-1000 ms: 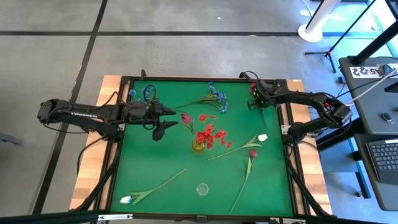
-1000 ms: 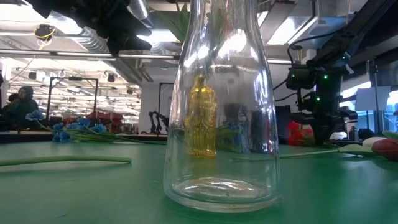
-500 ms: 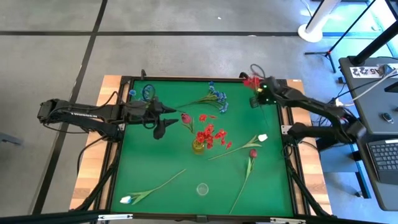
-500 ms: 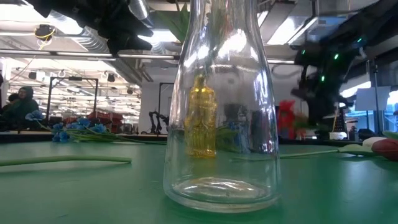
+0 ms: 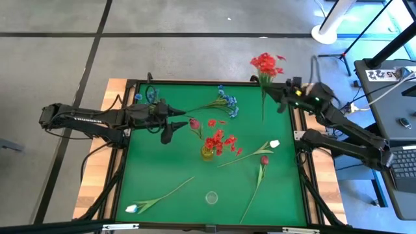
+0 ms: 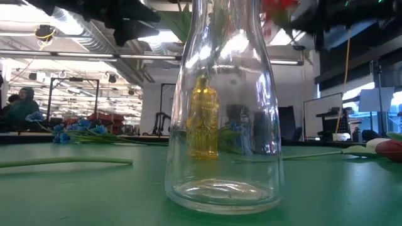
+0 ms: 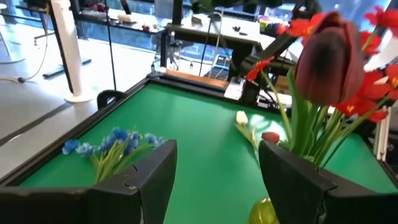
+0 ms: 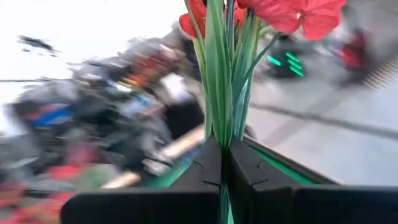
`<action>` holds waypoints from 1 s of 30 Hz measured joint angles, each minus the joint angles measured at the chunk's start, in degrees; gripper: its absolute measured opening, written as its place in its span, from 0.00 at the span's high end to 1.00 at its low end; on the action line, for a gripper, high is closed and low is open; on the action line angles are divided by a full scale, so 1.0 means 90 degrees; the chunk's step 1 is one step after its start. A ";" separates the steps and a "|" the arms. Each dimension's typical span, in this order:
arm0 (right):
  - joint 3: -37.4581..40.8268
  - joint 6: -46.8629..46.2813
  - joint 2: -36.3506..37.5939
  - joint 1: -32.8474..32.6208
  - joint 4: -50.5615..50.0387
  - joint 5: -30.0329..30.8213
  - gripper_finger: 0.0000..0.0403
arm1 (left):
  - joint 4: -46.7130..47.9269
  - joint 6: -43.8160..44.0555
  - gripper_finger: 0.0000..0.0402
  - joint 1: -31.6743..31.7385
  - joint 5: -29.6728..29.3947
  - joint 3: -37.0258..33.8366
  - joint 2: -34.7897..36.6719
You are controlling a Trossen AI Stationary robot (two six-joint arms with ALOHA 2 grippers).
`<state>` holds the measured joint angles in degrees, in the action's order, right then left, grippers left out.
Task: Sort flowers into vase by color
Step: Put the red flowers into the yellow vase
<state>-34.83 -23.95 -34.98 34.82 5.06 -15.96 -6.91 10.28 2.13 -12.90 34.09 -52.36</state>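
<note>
1. Red spray (image 5: pixel 265 64) is held by its green stems between the shut jaws of the right gripper (image 5: pixel 284 93); in the right wrist view the fingers (image 8: pixel 208 163) are pressed together on the stem bundle (image 8: pixel 221 93), blossoms well beyond the tips.
2. Left gripper (image 5: pixel 177 121) is seen with jaws wide apart and nothing between them; a dark red tulip (image 7: pixel 329 59) and red blossoms stand just ahead of its fingertips, rising from the yellow vase (image 5: pixel 207 153).
3. Clear glass vase (image 5: pixel 211 197) stands empty, well apart from both sets of jaws.
4. Blue spray (image 5: pixel 224 101) lies on the green table (image 5: pixel 149 162) between the two grippers; a white bud (image 5: pixel 275 143), a red tulip (image 5: pixel 264 160) and another stem (image 5: pixel 162 195) lie loose farther off.
5. Step judged: carrying the red spray to the yellow vase. Stems are best kept vertical, lowered tips-first into the mouth, and released only once seated; blossoms already standing there may be snagged.
6. No readable writing is found on the task's things.
</note>
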 joint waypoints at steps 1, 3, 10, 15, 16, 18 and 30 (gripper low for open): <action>0.0000 0.0031 0.0021 -0.0296 0.0236 0.0059 0.99 | -0.0056 0.0001 0.44 0.0000 0.0030 0.0000 0.0000; 0.0000 0.0180 -0.0009 -0.0923 0.0619 0.0291 0.99 | -0.0132 0.0000 0.44 -0.0002 0.0051 0.0000 0.0000; 0.0000 0.1049 -0.0643 -0.3013 0.1625 0.1725 1.00 | -0.0370 0.0000 0.44 -0.0002 0.0058 0.0000 0.0000; 0.0000 0.1665 -0.1014 -0.4062 0.2601 0.2010 1.00 | -0.0379 0.0026 0.44 -0.0004 0.0058 0.0000 0.0000; 0.0000 0.1899 -0.1069 -0.4244 0.2747 0.2056 1.00 | -0.0380 0.0059 0.44 -0.0005 0.0058 0.0000 0.0000; 0.0000 0.2473 -0.1174 -0.4588 0.2964 0.2226 1.00 | -0.0380 0.0113 0.44 -0.0005 0.0060 0.0000 0.0000; -0.0002 0.2663 -0.1730 -0.5388 0.4953 0.1571 1.00 | -0.0461 0.0148 0.44 -0.0005 0.0058 0.0000 0.0000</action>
<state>-34.85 0.01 -50.54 -13.67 49.65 -1.82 -11.06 11.62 2.09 -12.38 34.09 -52.36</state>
